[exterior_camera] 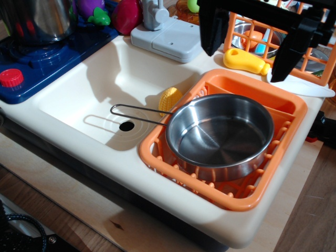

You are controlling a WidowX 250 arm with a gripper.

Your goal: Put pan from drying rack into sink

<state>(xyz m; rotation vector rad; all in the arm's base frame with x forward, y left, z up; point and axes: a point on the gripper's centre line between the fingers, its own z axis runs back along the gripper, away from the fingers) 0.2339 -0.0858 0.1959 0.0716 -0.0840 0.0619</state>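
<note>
The shiny steel pan (220,136) sits in the orange drying rack (286,107) at the right. Its thin wire loop handle (134,111) sticks out left over the sink. The cream-white sink (89,92) lies left of the rack, with a dark drain hole (126,126) and a grey faucet block (165,34) behind it. A yellow toy corn (169,100) lies in the sink against the rack. My black gripper (247,55) hangs open and empty above the rack's far edge, behind and above the pan.
A tall steel pot (39,18) stands on a blue stove (47,58) with a red knob (11,77) at far left. An orange wire grid basket (252,31) stands behind the rack. A toy knife with a yellow handle (245,62) and a white blade lies beside it.
</note>
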